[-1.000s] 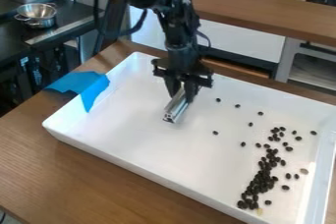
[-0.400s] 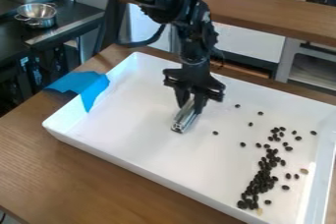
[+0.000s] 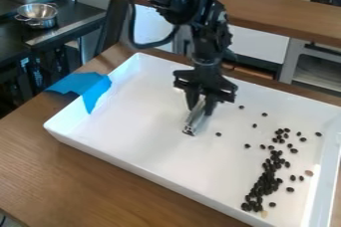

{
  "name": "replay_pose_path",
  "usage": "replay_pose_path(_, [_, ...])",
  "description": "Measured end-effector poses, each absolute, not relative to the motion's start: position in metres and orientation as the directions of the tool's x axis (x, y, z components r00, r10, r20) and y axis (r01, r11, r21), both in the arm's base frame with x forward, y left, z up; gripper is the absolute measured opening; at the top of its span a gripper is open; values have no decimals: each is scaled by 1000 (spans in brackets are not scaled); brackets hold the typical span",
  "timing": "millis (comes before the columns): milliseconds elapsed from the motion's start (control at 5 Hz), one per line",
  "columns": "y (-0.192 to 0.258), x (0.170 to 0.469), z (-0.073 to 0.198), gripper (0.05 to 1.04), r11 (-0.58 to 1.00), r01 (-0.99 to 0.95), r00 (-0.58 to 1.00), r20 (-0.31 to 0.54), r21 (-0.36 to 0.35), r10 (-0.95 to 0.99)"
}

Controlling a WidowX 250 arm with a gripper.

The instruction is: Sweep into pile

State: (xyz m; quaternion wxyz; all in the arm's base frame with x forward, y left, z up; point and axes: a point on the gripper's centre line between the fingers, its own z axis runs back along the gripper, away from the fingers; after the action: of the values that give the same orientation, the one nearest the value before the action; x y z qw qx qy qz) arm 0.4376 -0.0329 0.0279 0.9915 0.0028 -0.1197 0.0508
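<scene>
The gripper [image 3: 201, 106] hangs over the upper middle of the white tray [image 3: 126, 116], shut on a silver metal bar [image 3: 194, 121] that points down toward the tray floor. Just right of the bar's lower end lies a single dark bean. Most of the dark beans [image 3: 266, 178] form a long, uneven cluster in the tray's right part, running from the front edge toward the back. Several loose beans [image 3: 247, 146] are scattered between this cluster and the gripper, and a few lie near the right wall.
Blue tape [image 3: 85, 87] covers part of the tray's left rim. The tray walls rise around the work area on a wooden table [image 3: 86, 176]. A raised wooden ledge [image 3: 266, 14] runs behind, and a metal bowl [image 3: 37, 15] stands on a dark counter at upper left.
The gripper has moved right and slightly toward the front with the metal bar, ending beside the single bean. The bean cluster looks unchanged.
</scene>
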Motion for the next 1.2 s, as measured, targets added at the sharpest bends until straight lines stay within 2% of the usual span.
replay_pose_path(400, [-78, 430, 27, 369, 997, -74, 975, 210, -25, 78])
replay_pose_path(800, [-102, 424, 23, 369, 998, -50, 975, 215, -33, 56])
replay_pose_path(1200, [-147, 413, 25, 369, 997, -10, 977, 210, -77, 26])
